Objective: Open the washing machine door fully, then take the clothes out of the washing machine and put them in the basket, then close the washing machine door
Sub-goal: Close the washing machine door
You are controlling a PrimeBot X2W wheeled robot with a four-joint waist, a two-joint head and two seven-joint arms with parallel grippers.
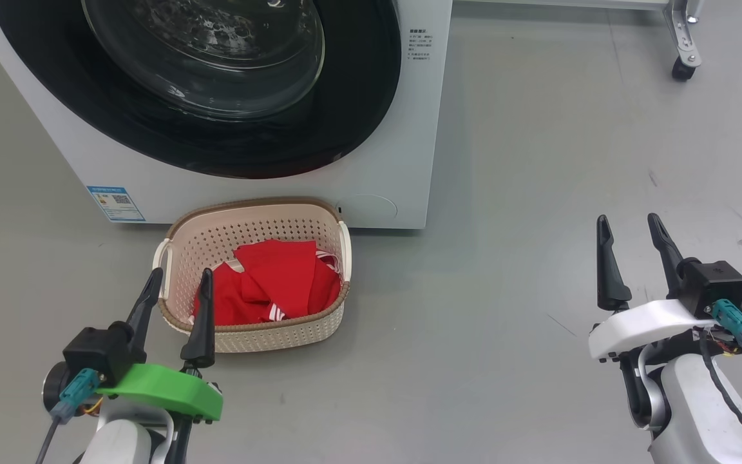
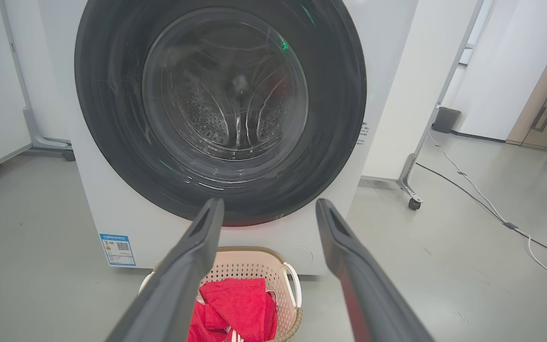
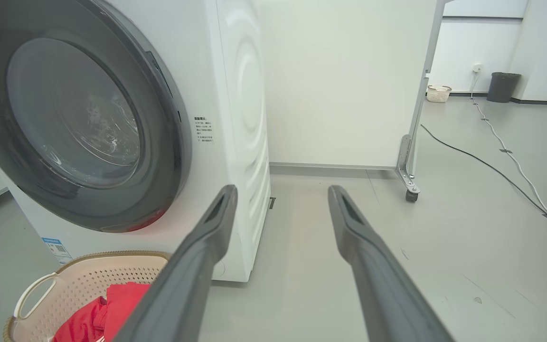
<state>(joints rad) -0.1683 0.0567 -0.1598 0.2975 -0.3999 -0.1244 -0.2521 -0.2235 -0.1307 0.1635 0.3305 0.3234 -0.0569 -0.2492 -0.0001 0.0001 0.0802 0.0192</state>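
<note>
The washing machine door [image 1: 216,77] is seen shut against the front of the washing machine [image 1: 409,161], its black rim flush with the white panel and the steel drum visible through the glass in the left wrist view. The basket [image 1: 248,229] is set on the floor [image 1: 506,290], just before the lower front edge of the machine and below the door. The clothes [image 1: 274,277] are heaped inside the basket, red with a white stripe showing at the near side. The left fingers [image 1: 203,316] are spread wide with nothing gripped between them. In the head view they are laid across the basket's near left rim, one tip over that rim and the other over the near edge of the clothes; whether anything is touched cannot be told. In the left wrist view the left fingers [image 2: 193,266] are pointed at the lower part of the door, and the clothes [image 2: 240,304] are seen low between them, partly covered by one finger. The right fingers [image 1: 606,264] are likewise spread and hold nothing, well apart from the basket and over bare floor to the machine's right. In the right wrist view the basket [image 3: 79,280] and clothes [image 3: 112,308] are placed at the lower left, beside the right fingers [image 3: 197,266] and outside the gap between them.
</note>
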